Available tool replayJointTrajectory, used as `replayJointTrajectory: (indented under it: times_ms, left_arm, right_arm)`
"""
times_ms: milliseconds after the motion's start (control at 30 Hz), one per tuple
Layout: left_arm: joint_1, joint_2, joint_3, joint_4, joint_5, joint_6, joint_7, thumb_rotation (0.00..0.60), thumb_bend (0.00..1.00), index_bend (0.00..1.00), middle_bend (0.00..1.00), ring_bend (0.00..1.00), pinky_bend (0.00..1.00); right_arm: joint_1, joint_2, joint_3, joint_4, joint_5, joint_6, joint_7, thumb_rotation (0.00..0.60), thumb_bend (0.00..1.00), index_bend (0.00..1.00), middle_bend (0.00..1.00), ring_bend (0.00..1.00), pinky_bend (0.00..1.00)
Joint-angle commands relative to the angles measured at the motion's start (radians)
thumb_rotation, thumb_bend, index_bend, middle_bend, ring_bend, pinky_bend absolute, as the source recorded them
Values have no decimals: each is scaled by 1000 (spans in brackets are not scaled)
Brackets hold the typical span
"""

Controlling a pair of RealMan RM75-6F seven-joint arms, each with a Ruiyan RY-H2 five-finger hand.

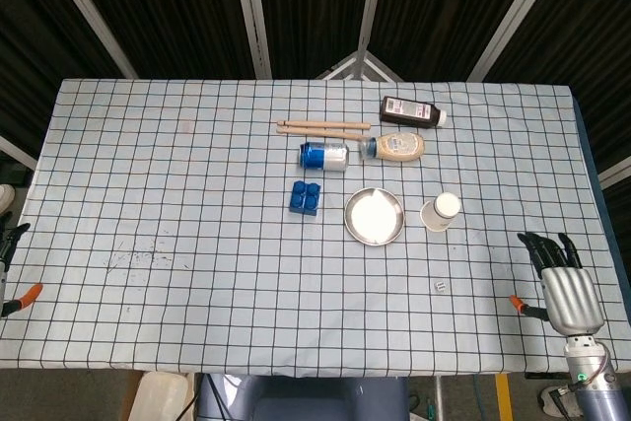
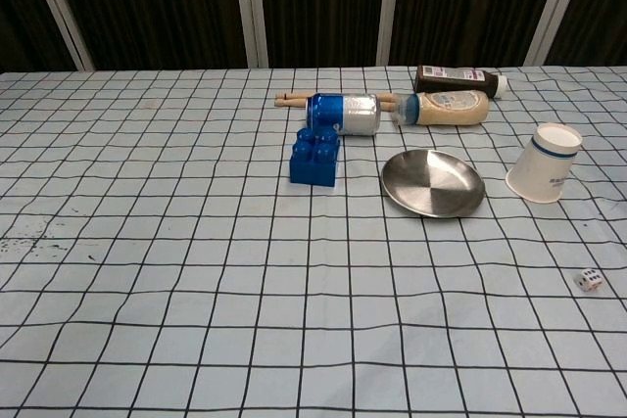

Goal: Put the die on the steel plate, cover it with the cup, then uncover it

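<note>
The small white die point(image 1: 441, 287) point(image 2: 588, 279) lies on the checked cloth near the front right. Left of and behind it sits the round steel plate point(image 1: 374, 215) point(image 2: 432, 183), with nothing on it. A white paper cup point(image 1: 441, 211) point(image 2: 544, 163) with a blue band stands just right of the plate. My right hand point(image 1: 562, 283) hovers at the table's right front corner, fingers apart and holding nothing, well right of the die. Only dark fingertips and an orange thumb tip of my left hand point(image 1: 8, 244) show at the far left edge. The chest view shows neither hand.
Left of the plate is a blue block; behind the plate are a blue can on its side point(image 1: 324, 156) point(image 2: 343, 114), a beige bottle point(image 1: 398, 146) point(image 2: 443, 107), a dark bottle point(image 1: 413, 110) point(image 2: 458, 78) and wooden sticks point(image 1: 322, 127). Dark specks point(image 1: 143, 255) mark the cloth at left.
</note>
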Motion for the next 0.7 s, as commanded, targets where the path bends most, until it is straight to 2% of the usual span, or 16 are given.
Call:
replayJointTrajectory:
  times_ms: [33,200,433,567,700]
  left_arm:
    - [2,-3,-8,15,2,11,-14,600,268,151,19,66,261]
    - [3,-18,-22,46,21,47,-49,600,268,162,24,66,261]
    - [18,-6,-33,42,3,67,-77,600,268,166,22,64,261]
    - [21,-1,-36,43,1,73,-92,600,268,166,22,64,261]
    - [21,3,-33,43,5,68,-101,600,268,166,22,64,261]
  right_arm:
    - [2,1,-13,-28,-9,-12,-7,600,71,156,151,149,46]
    - [27,2,-53,-77,-32,-91,14,600,71,160,151,149,46]
    - [52,-52,-82,-101,-57,-146,-57,600,70,160,151,149,46]
    - [62,-78,-85,-113,-63,-161,-86,600,70,196,151,150,46]
    - [81,-117,-54,-113,-54,-159,-107,600,70,246,151,166,46]
